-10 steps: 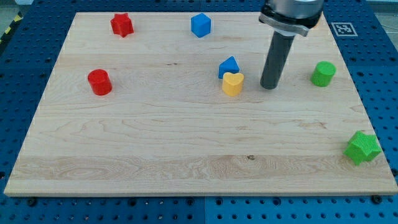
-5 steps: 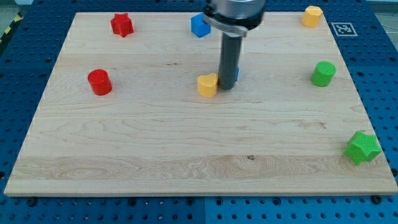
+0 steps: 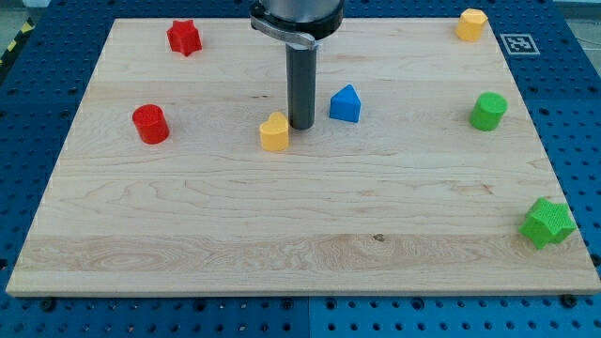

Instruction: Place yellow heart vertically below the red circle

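Observation:
The yellow heart [image 3: 274, 132] lies near the middle of the wooden board [image 3: 282, 216]. My tip [image 3: 301, 125] stands right against the heart's right side, touching or nearly touching it. The red circle [image 3: 150, 124] sits at the view's left, about level with the heart and well to its left. A blue block with a pointed top [image 3: 346, 103] lies just right of my tip.
A red star [image 3: 184, 38] sits at the top left. A yellow block [image 3: 471, 24] sits at the top right. A green cylinder [image 3: 487, 111] is at the right edge and a green star [image 3: 547, 223] at the bottom right.
My tip has swept left across the board, pushing the yellow heart left, away from the blue pointed block. The blue cube at the top is now hidden behind the arm.

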### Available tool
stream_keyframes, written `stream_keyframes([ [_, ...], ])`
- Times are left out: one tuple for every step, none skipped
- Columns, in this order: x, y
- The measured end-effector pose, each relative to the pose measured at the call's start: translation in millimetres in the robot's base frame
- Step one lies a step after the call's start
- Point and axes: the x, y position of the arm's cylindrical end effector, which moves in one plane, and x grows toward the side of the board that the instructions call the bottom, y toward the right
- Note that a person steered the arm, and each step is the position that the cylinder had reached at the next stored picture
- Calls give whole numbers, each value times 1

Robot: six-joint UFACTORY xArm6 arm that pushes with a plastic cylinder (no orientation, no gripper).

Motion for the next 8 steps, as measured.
stream_keyframes([
  [1, -23],
  [18, -37],
  [23, -44],
  [30, -55],
  [35, -71],
  [44, -82],
  [46, -82],
  [54, -64],
])
